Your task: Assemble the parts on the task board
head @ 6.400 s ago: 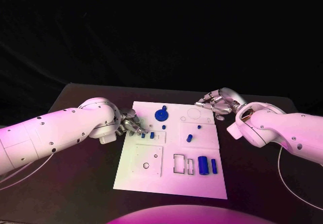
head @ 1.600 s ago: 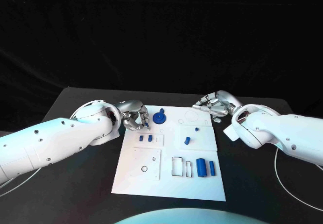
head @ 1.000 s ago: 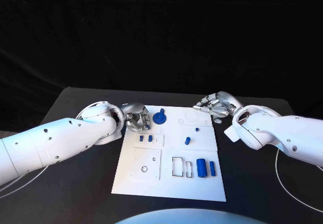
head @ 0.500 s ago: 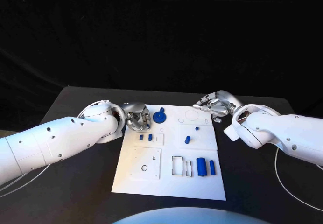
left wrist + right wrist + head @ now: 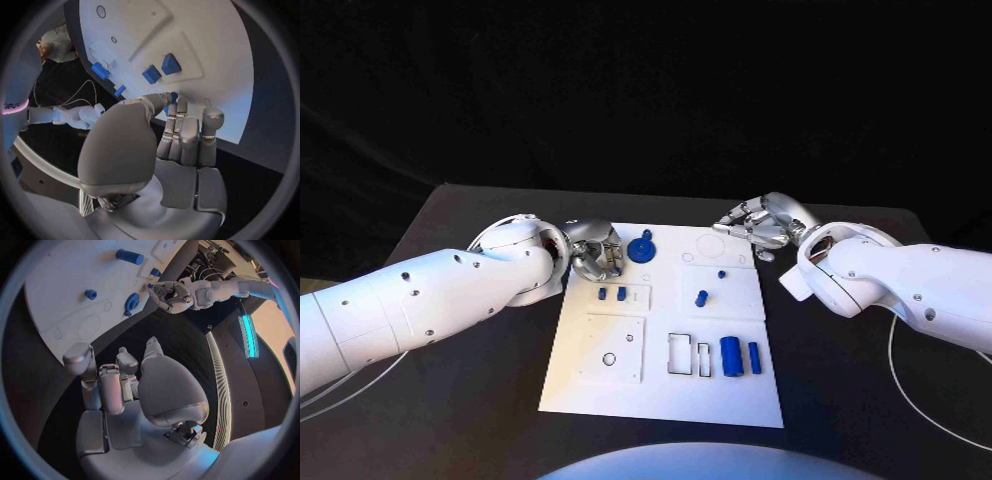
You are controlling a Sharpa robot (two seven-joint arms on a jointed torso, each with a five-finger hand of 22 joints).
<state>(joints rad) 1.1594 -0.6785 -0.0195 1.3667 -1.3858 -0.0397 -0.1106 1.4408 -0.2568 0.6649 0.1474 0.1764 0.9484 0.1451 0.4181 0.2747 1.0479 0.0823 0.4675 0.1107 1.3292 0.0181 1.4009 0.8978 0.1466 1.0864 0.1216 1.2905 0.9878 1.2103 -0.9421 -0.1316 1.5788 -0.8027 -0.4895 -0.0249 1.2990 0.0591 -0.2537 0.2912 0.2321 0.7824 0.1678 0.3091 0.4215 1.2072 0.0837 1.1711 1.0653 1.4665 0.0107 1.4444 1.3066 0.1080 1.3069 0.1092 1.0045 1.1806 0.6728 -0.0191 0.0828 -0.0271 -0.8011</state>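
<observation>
The white task board (image 5: 625, 400) lies mid-table. My left hand (image 5: 596, 250) hovers at its far left edge, right beside the round blue part (image 5: 643, 248). In the left wrist view its thumb and a finger pinch a small blue part (image 5: 172, 96). Two small blue blocks (image 5: 610, 294) sit just nearer on the board. My right hand (image 5: 762, 226) hangs off the board's far right corner, fingers curled in with nothing in them. On the board also lie two blue pegs (image 5: 702, 297) and two blue cylinders (image 5: 730, 351).
Black table (image 5: 459, 400) surrounds the board on every side. The board has empty recesses: a round outline (image 5: 711, 243) at the far right and rectangular slots (image 5: 681, 354) beside the cylinders. A white cable (image 5: 913, 385) trails on the right.
The small blue peg that lay near the round part in the oldest frame is gone from the board. My left hand moved from the two blocks toward the round part. The right hand stayed put.
</observation>
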